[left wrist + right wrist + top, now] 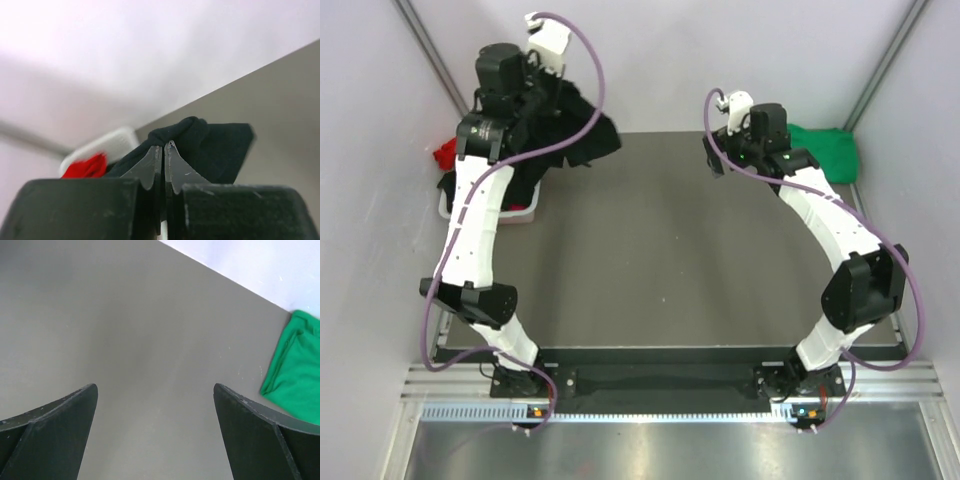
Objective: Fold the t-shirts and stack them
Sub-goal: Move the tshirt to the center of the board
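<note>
My left gripper (pixel 164 147) is shut on a black t-shirt (pixel 215 150) and holds it up in the air over the table's far left corner. In the top view the gripper (pixel 545 100) hides part of the hanging black t-shirt (pixel 582 138). A red t-shirt (pixel 445 153) lies in the white basket (pixel 444 208) below, and also shows in the left wrist view (pixel 85 167). A green t-shirt (pixel 830 150) lies at the far right; part of it shows in the right wrist view (pixel 295 370). My right gripper (pixel 155 390) is open and empty above bare table, left of the green t-shirt. No pink t-shirt shows.
The grey table (pixel 660 260) stretches between the two arms. The basket stands at its far left edge, under my left arm; its white rim shows in the left wrist view (pixel 107 142). Pale walls close in at the back and on both sides.
</note>
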Tool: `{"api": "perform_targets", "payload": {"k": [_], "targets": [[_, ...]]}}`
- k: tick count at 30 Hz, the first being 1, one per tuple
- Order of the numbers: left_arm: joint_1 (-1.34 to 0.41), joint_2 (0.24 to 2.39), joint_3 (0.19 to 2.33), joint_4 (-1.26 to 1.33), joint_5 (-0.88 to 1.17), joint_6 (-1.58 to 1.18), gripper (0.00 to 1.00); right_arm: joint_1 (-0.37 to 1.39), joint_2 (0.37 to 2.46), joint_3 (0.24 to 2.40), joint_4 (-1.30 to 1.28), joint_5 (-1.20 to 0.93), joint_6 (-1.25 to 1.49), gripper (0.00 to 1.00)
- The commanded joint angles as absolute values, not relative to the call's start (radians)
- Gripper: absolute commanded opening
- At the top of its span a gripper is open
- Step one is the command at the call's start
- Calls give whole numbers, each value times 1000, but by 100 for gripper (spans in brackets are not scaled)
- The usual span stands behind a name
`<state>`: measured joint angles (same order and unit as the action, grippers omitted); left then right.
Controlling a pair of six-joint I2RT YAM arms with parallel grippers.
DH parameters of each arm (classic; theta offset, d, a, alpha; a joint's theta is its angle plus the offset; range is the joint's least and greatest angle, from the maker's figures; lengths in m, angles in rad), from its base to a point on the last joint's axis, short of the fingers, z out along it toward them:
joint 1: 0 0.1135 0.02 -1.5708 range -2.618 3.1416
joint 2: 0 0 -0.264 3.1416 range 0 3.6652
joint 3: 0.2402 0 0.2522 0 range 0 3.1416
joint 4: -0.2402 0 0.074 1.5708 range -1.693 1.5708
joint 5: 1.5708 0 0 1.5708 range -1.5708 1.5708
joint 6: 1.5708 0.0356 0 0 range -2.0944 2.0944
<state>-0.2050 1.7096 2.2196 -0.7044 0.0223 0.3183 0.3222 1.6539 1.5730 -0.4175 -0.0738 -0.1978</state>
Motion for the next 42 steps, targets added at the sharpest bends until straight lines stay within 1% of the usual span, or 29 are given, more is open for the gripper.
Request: {"api": "perform_targets", "payload": {"k": [1,6,11,15,21,26,32,39,42], "targets": [[-325,1690,2293,-646,112,348,0,318,1634,1597,-425,-51,-215,100],[-431,1718,2306,-652,155,328,0,293,1579,1574,-422,-17,-255,100],[-498,1759,2307,-646,190,298,0,253,1526,1537,-411,-6,-267,99],[-570,1819,2393,-623,212,295,0,207,1508,1513,-407,28,-258,100],[-644,1911,2528,-493,241,288,0,131,1499,1505,-396,32,-233,100],[-683,1916,2556,-373,285,293,0,88,1506,1506,-385,54,-212,100],[-699,1902,2605,-304,284,324,0,52,1520,1505,-376,44,-192,100],[-699,1896,2654,-177,193,469,0,51,1516,1471,-368,25,-184,100],[-699,1882,2646,-204,167,509,0,51,1509,1462,-367,25,-186,100]]}}
